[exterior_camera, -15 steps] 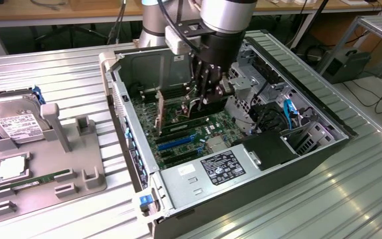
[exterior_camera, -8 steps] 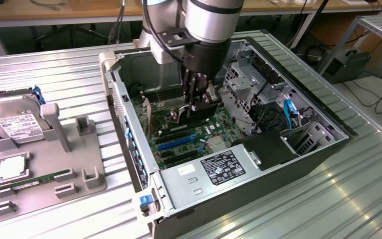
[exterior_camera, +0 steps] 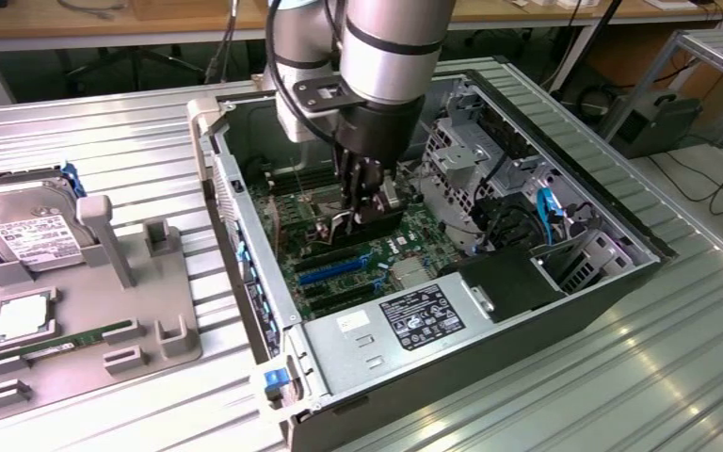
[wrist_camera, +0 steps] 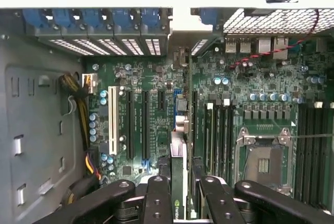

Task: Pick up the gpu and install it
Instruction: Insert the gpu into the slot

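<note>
- One gripper (exterior_camera: 359, 209) lowered inside the open computer case (exterior_camera: 563, 301), over the motherboard (exterior_camera: 349, 268).
- Gripper fingers (wrist_camera: 158, 195) closed on the gpu (wrist_camera: 179, 182); the card is held edge-on, upright between them, seen from the wrist as a thin strip with a silver bracket end.
- Gpu sits just above the motherboard's slot area, near the blue slots; whether it touches a slot cannot be told.
- Wrist view: one white slot (wrist_camera: 112, 120), two long black slots beside it.
- One grey parts tray (exterior_camera: 86, 330) at the exterior view's left, holding one hard drive (exterior_camera: 29, 231) and one green RAM stick (exterior_camera: 67, 344).
</note>
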Controlling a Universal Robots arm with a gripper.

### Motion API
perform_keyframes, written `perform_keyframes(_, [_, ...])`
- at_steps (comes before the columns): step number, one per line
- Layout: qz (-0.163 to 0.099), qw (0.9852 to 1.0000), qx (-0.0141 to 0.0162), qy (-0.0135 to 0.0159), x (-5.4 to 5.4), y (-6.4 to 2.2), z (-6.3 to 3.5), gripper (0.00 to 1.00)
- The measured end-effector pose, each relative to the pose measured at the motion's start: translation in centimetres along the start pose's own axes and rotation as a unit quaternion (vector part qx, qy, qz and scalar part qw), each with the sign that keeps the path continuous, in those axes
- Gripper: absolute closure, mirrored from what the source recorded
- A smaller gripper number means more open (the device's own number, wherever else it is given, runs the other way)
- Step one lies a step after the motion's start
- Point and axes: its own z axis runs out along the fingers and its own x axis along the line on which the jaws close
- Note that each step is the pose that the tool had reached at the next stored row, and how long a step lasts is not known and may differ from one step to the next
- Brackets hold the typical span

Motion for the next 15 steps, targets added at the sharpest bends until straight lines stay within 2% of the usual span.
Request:
perform_keyframes(5, [0.000, 1.0000, 0.0000, 0.0000, 0.0, 0.60, 0.92, 0.74])
perform_keyframes(12, [0.000, 1.0000, 0.0000, -0.0009, 0.1, 0.61, 2.37, 0.74])
perform_keyframes(14, [-0.002, 1.0000, -0.0001, -0.0024, 0.1, 0.57, 2.44, 0.74])
perform_keyframes(15, [-0.003, 1.0000, 0.0000, -0.0057, 0.1, 0.54, 2.44, 0.74])
